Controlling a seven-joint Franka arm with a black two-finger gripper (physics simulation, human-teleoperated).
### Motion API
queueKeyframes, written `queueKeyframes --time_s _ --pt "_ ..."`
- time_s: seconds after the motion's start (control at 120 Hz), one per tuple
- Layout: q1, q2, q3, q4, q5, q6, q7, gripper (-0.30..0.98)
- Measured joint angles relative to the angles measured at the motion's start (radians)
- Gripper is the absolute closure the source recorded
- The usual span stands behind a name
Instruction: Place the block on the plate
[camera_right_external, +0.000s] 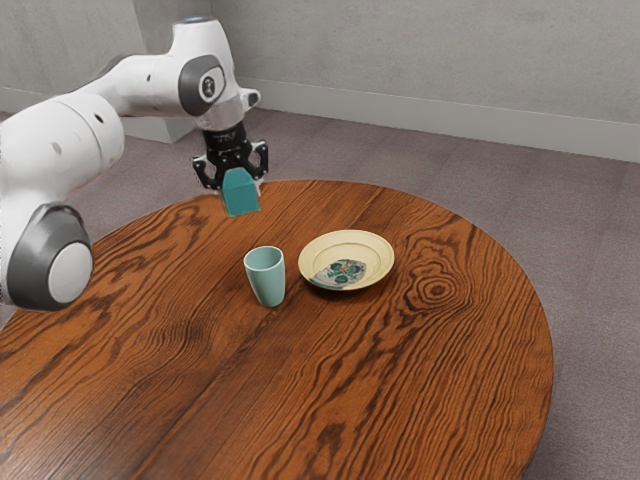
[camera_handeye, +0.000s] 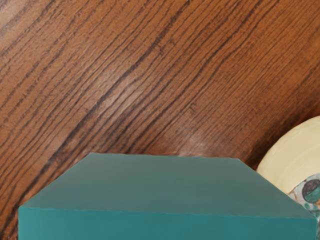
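Observation:
In the exterior view my gripper (camera_right_external: 238, 172) is shut on the teal block (camera_right_external: 241, 195), holding it in the air over the table's far edge. The block (camera_handeye: 165, 200) looms large at the lower edge of the wrist view. A cream plate (camera_right_external: 376, 250) with a green floral pattern lies on the table, lower than the block and toward the exterior view's right. Part of the plate (camera_handeye: 282, 155) shows beside the block in the wrist view.
A pale green cup (camera_right_external: 267, 280) stands upright on the round wooden table (camera_right_external: 400, 400), close beside the plate, on the side toward the exterior view's left.

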Motion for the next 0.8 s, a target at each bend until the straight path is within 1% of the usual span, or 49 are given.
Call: queueKeyframes --time_s 0.2,0.333,0.5,0.692,0.8 --pt "-0.116 0.004 -0.001 0.000 0.006 -0.008 0.000 0.32" --pt "-0.176 0.043 -0.008 0.013 0.007 0.001 0.000 0.32" --pt "-0.210 0.180 -0.006 0.151 0.006 -0.005 0.003 0.32" --pt "-0.208 0.327 -0.015 0.339 -0.001 -0.033 0.006 0.32" --pt "-0.207 0.378 -0.018 0.396 -0.004 -0.045 0.008 0.32"
